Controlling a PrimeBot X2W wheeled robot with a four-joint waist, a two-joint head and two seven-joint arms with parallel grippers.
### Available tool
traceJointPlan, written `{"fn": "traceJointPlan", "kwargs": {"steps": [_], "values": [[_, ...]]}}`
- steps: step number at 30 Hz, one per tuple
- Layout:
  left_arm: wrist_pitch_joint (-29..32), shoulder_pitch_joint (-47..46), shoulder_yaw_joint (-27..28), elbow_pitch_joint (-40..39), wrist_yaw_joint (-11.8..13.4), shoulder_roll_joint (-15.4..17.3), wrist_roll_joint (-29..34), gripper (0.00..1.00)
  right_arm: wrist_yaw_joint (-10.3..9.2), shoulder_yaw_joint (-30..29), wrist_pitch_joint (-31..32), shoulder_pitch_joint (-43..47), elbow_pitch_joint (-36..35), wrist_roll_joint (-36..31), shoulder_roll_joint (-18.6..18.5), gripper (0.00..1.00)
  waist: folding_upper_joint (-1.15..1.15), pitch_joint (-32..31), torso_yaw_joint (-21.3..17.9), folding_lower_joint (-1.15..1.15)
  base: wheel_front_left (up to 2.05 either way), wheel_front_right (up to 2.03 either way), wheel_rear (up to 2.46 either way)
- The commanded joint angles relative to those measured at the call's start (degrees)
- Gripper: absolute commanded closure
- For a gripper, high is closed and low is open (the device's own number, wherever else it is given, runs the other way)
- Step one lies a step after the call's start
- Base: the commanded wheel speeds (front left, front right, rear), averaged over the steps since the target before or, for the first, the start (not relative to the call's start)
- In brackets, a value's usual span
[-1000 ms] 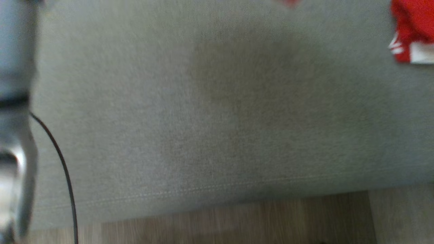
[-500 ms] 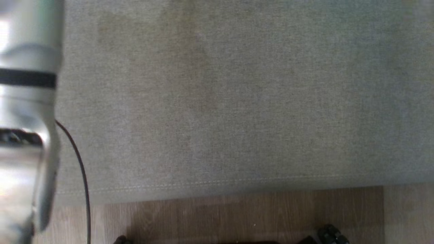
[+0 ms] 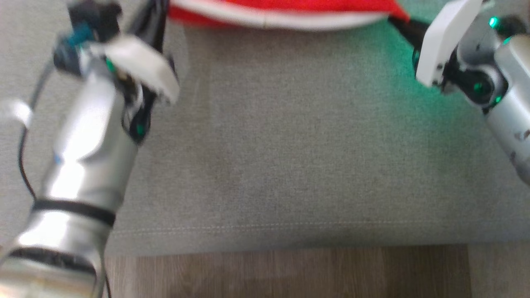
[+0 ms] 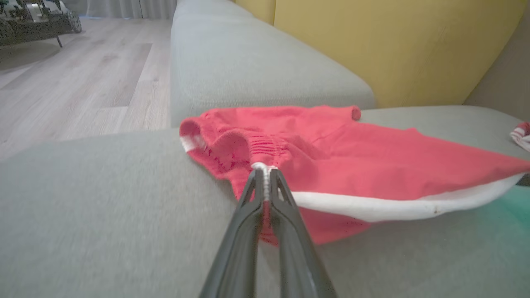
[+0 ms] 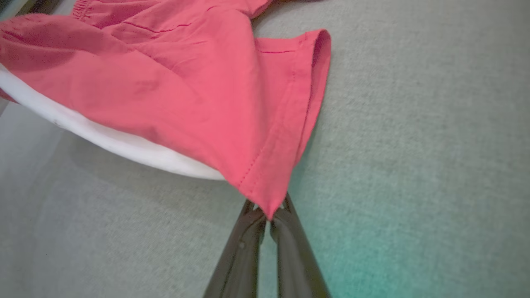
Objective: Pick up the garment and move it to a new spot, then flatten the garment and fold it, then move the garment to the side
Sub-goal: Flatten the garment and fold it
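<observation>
Red shorts, white-trimmed, lie stretched over grey sofa seat between two hands. Waistband edge clamped in closed left hand; leg-hem corner pinched tight in right hand. Yellow backrest behind; wood floor at sofa front.

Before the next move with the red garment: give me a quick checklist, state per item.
1. left pincer shut on the garment at its elastic waistband: ok.
2. right pincer shut on a hem corner: ok.
3. Garment flat between the two grips: not ok. The white-trimmed edge sags in a curve and the waistband end is bunched.
4. Laying spot on the sofa cushion: plain grey fabric up to the front seam, ok.
5. Gap to the second red-and-white cloth: cannot tell.
</observation>
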Motion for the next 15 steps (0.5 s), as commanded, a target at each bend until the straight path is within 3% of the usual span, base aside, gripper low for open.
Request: {"fn": "traceJointPlan", "kwargs": {"steps": [1, 15], "values": [[-0.34, 1.46, 0.79, -1.33, -0.28, 2.74, 0.34, 1.00, -0.02, 1.02, 1.17, 2.12, -2.59, 2.34, -1.15, 1.00, 0.00, -2.87, 0.74, 0.00, 0.00, 0.00, 0.00], [-0.34, 13.98, -6.47, -5.15, -0.34, 4.70, 3.77, 1.00, -0.02, 11.33, 8.64, 5.99, -3.89, 7.24, -8.07, 1.00, 0.00, -8.81, 2.10, 0.00, 0.00, 0.00, 0.00]]}}
